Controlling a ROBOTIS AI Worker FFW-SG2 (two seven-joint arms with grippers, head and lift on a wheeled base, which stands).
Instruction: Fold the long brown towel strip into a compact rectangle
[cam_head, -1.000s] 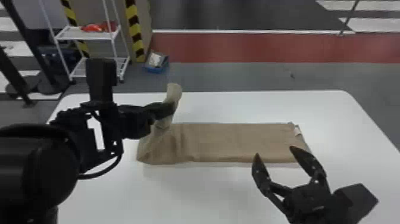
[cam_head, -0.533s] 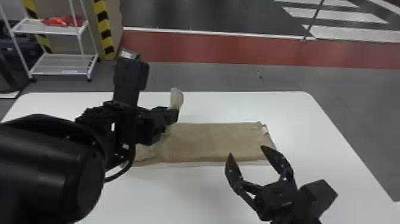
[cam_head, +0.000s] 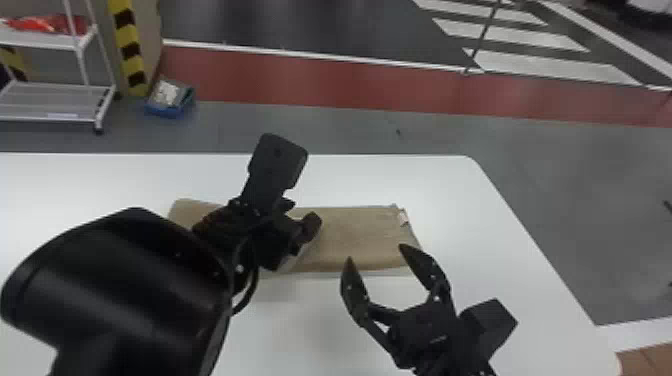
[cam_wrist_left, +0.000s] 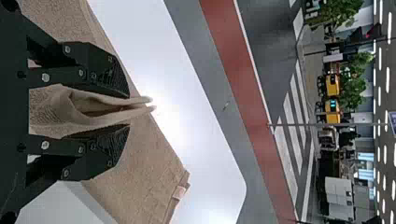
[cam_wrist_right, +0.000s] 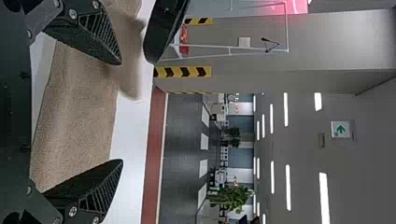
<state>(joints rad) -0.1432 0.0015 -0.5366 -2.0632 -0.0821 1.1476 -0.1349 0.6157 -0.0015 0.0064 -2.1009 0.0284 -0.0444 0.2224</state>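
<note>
the left gripper (cam_wrist_left: 128, 111) has carried the part it had pinched of the brown towel strip (cam_head: 355, 237) rightward above the worktop (cam_head: 380, 180), advancing the fold. the right gripper (cam_head: 375, 252) gapes wide, empty.

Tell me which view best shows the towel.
Left wrist view: the towel, loose in the opening left claw, shows close up. The head view has the left arm across it; the right wrist view shows one stretch.
</note>
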